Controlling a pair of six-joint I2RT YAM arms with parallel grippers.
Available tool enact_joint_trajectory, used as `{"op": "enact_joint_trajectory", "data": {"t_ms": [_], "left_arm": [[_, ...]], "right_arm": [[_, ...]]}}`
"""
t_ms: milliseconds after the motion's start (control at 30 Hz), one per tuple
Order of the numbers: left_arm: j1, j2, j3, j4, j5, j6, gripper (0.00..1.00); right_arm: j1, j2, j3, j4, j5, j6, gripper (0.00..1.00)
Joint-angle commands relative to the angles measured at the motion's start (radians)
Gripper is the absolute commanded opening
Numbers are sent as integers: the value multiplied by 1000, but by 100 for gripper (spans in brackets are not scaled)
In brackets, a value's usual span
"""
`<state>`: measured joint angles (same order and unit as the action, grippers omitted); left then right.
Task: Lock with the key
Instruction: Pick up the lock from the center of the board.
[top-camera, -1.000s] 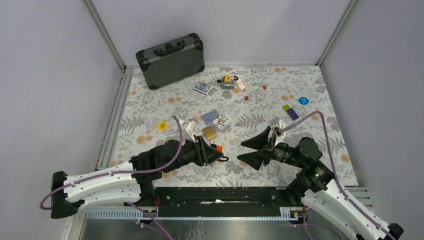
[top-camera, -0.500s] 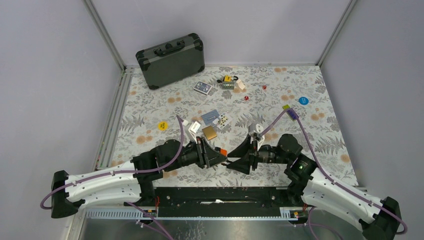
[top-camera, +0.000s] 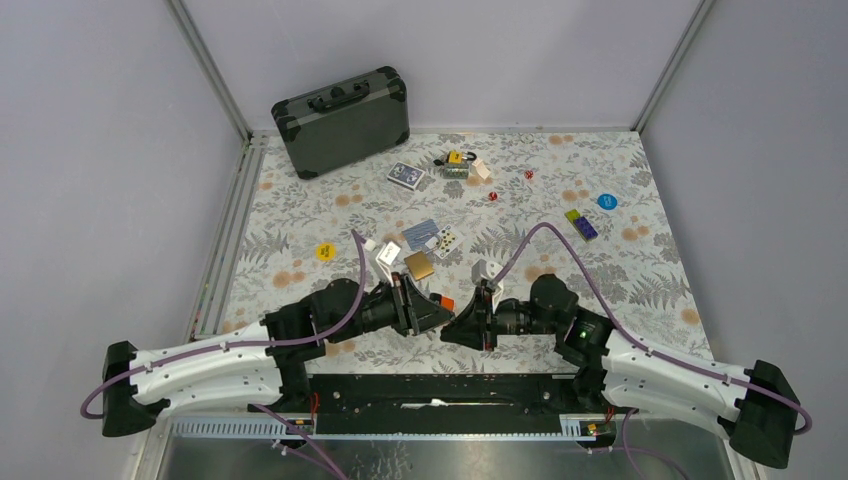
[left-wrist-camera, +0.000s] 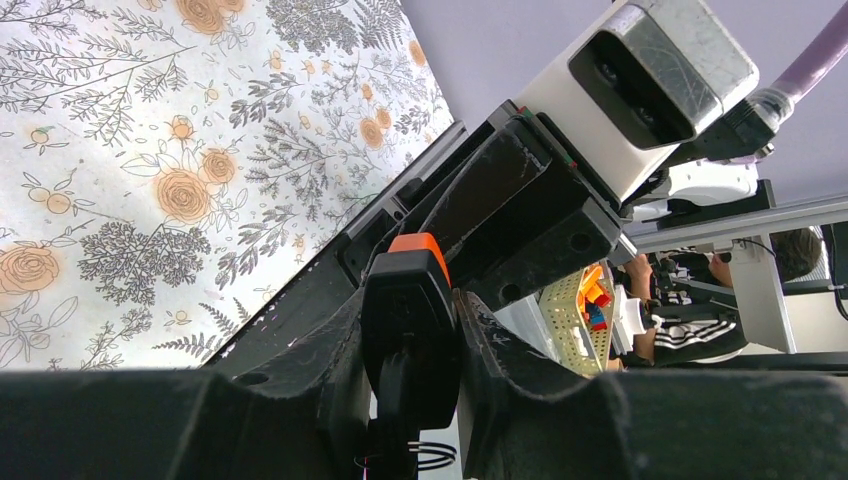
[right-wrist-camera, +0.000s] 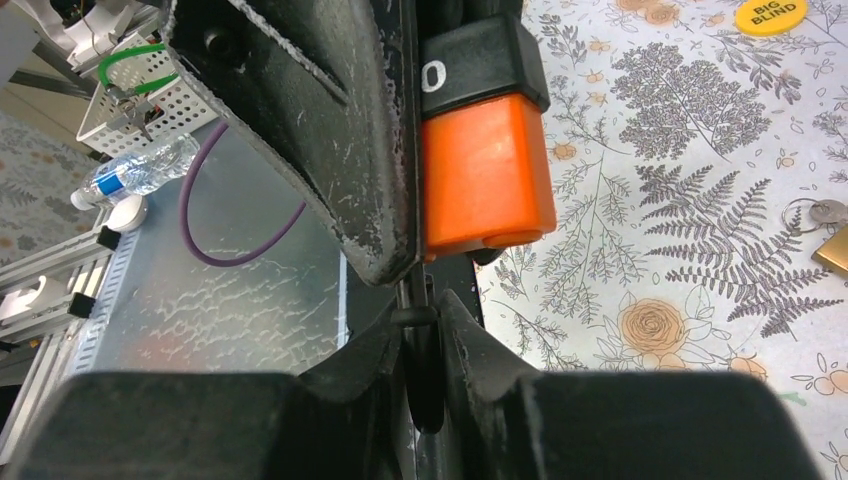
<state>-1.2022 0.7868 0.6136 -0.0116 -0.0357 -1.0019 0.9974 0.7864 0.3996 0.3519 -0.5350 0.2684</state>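
A black padlock with an orange end (top-camera: 446, 303) hangs above the table's near middle, and my left gripper (top-camera: 436, 309) is shut on its body. The left wrist view has the lock (left-wrist-camera: 410, 320) wedged between both fingers, a wire key ring below it. A black key head (right-wrist-camera: 422, 352) sticks out of the lock (right-wrist-camera: 485, 170) in the right wrist view. My right gripper (right-wrist-camera: 424, 345) is shut on that key head. Seen from above, the right gripper (top-camera: 458, 324) meets the left one tip to tip.
A brass padlock (top-camera: 419, 265) and playing cards (top-camera: 421, 232) lie just beyond the grippers. Farther back are a dark briefcase (top-camera: 342, 120), a yellow chip (top-camera: 325, 252), a blue chip (top-camera: 607, 201), a purple-green block (top-camera: 580, 224) and red dice (top-camera: 493, 196).
My right arm swung left up to the held padlock and its jaws closed on the key. The left arm and the lock stayed where they were.
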Motion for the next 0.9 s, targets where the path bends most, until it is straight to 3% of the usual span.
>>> {"op": "enact_joint_trajectory", "data": {"t_ms": [0,200,333,433,500,567,700,767,867], "left_arm": [[3,-45,35,84,-14,-5,0],[3,-67,6,81,-26,-16,0],[3,-71,-4,76,-36,-26,6],[3,-64,-3,75,-32,-26,10],[3,-59,1,75,-29,-25,21],[3,-55,6,75,-26,-23,44],[3,-60,9,67,-28,-20,76],[3,-64,9,59,-31,-17,84],[3,-71,14,38,-41,-8,87]], "right_arm": [[14,-17,12,52,64,-24,17],[16,-73,7,53,72,-10,11],[15,-84,27,15,72,-7,0],[15,-71,50,-8,46,0,0],[15,-61,57,-9,36,8,0],[17,-59,59,-9,41,13,0],[17,-80,46,7,47,15,0],[17,-102,39,14,50,15,0],[17,-128,29,14,57,14,0]]}}
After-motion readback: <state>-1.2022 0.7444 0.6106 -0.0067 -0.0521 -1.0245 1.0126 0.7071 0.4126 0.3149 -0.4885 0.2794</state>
